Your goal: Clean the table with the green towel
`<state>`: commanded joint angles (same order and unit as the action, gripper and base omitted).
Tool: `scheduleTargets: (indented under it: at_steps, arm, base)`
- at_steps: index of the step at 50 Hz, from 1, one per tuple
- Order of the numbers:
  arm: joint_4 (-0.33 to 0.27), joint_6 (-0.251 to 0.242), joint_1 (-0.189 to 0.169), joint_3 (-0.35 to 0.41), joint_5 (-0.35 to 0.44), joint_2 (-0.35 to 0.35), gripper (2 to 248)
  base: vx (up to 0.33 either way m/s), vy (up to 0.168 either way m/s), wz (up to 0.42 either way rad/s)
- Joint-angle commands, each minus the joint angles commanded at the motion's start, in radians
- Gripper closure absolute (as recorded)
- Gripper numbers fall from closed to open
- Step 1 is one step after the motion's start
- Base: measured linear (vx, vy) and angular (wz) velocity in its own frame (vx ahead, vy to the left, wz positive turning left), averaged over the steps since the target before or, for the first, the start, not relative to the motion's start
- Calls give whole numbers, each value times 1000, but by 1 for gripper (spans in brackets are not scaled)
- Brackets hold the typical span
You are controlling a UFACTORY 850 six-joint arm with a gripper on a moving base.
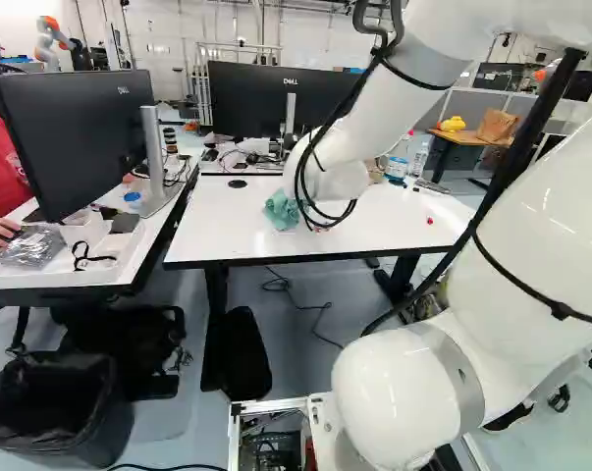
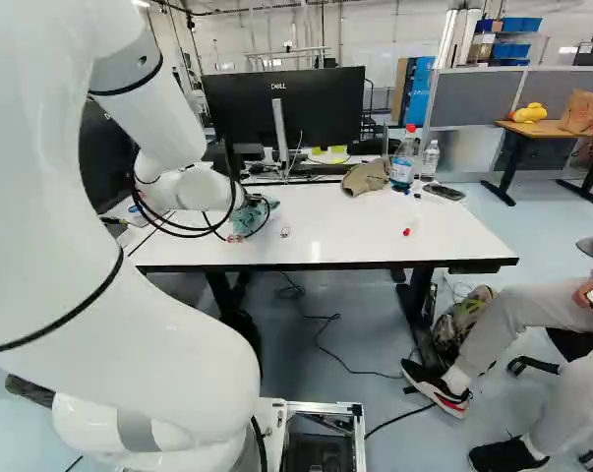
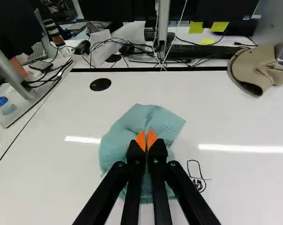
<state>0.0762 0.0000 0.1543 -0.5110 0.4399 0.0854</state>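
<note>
The green towel [image 3: 127, 126] is held bunched above the white table [image 2: 375, 241], the tool [image 3: 146, 139] closed on its folds. Just beside it is a dark squiggle [image 3: 197, 177]; farther off, a cap [image 3: 258, 70]. Wiping looks to be the step in hand: next, lower the cloth onto the table and sweep it over that squiggle, without letting it slip.

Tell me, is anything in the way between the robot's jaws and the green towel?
No, nothing I can see. The jaws of the gripper are closed right at the green towel. The black squiggle is beside it, not between.
</note>
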Motion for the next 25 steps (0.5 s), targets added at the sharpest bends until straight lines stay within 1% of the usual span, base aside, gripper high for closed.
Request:
scheduleTargets:
  at_steps: [11,25]
  arm:
    - [0,0,29,-37,0,-11,225]
    - [0,0,74,-60,0,0,225]
  base:
    - [0,0,0]
    - [0,0,0]
